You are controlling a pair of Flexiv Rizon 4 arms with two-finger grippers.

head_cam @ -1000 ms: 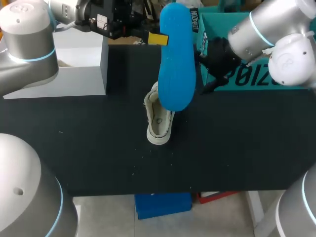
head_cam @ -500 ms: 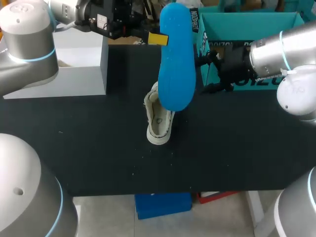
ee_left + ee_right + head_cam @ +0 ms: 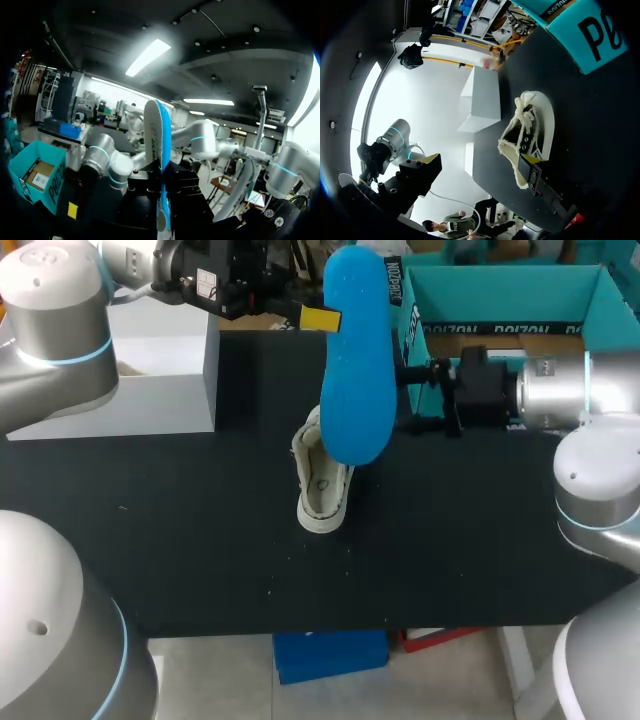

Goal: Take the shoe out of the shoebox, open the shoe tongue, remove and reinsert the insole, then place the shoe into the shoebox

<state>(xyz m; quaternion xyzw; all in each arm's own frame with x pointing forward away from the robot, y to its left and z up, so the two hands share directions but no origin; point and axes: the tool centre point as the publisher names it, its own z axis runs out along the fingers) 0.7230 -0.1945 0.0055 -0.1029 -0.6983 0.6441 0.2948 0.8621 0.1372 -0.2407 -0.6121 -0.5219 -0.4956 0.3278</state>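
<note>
My left gripper point(image 3: 322, 318) is shut on a blue insole point(image 3: 355, 360) and holds it upright high over the table; in the left wrist view the insole point(image 3: 159, 145) stands on edge between the black fingers. Below it a cream sneaker point(image 3: 322, 488) sits on the black table, its toe end hidden by the insole. My right gripper point(image 3: 415, 396) is open, level, just right of the insole and pointing left. In the right wrist view the sneaker point(image 3: 530, 130) lies ahead of the gripper, and both fingers show. The teal shoebox point(image 3: 500, 280) stands open at the back right.
A grey-white box point(image 3: 150, 380) stands at the back left, also seen in the right wrist view as the pale box point(image 3: 480, 100) beyond the sneaker. Bare black tabletop point(image 3: 200, 540) stretches in front of the sneaker.
My right arm has turned level, uncovering the shoebox, with its open gripper now pointing left at the insole. The left arm and insole have stayed put.
</note>
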